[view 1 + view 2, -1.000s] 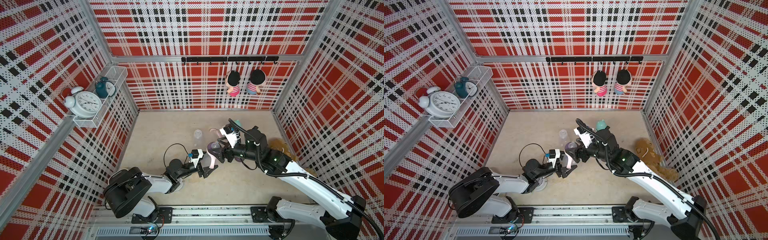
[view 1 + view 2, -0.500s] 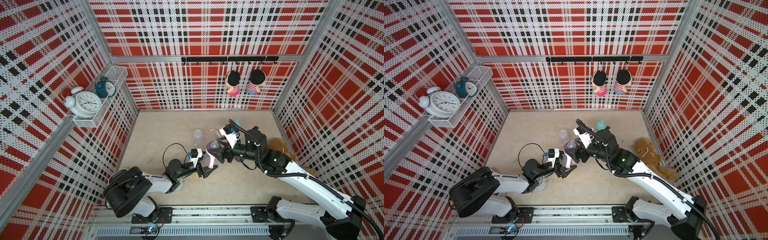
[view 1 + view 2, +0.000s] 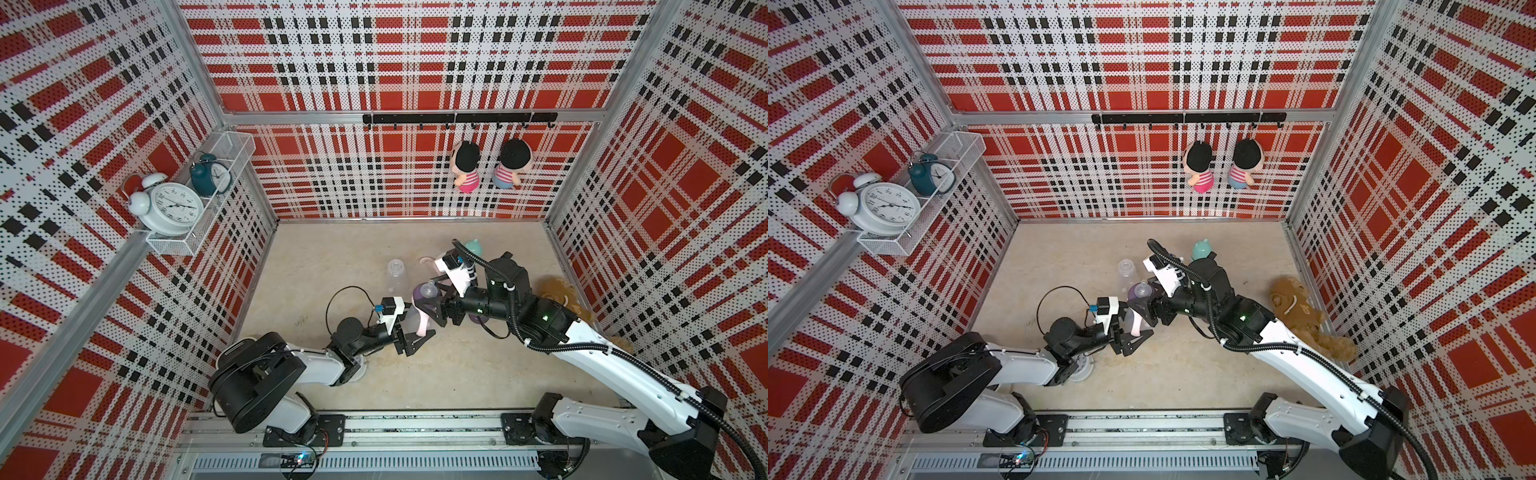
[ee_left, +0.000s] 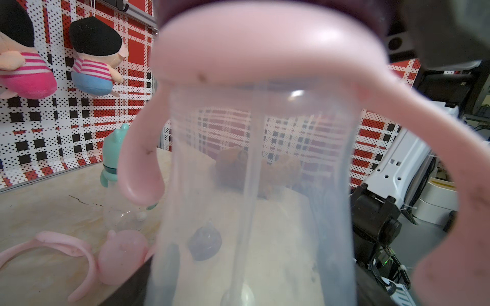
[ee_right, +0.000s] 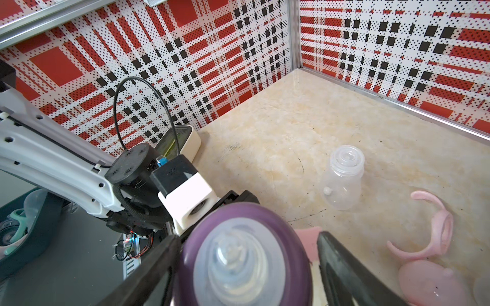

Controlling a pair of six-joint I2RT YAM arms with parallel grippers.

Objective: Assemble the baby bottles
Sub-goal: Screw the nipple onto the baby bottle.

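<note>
A clear baby bottle (image 3: 412,322) (image 4: 254,185) with a pink two-handled ring (image 4: 265,47) is held upright above the floor, with my left gripper (image 3: 409,334) (image 3: 1128,337) shut on its lower body. A purple nipple collar (image 5: 289,238) (image 3: 424,291) sits on its neck. My right gripper (image 5: 244,265) (image 3: 427,298) straddles this collar. One finger (image 5: 148,273) touches it; a narrow gap shows before the other finger (image 5: 342,267). A bare clear bottle (image 3: 397,276) (image 5: 343,180) stands behind. A loose pink ring (image 5: 434,233) and pink dome cap (image 5: 434,283) lie beside it.
A teal-capped bottle (image 3: 1201,249) (image 4: 112,156) stands behind my right wrist. A brown plush toy (image 3: 1304,316) lies by the right wall. Alarm clocks (image 3: 170,208) sit on a wall shelf, and two dolls (image 3: 467,166) hang on the back wall.
</note>
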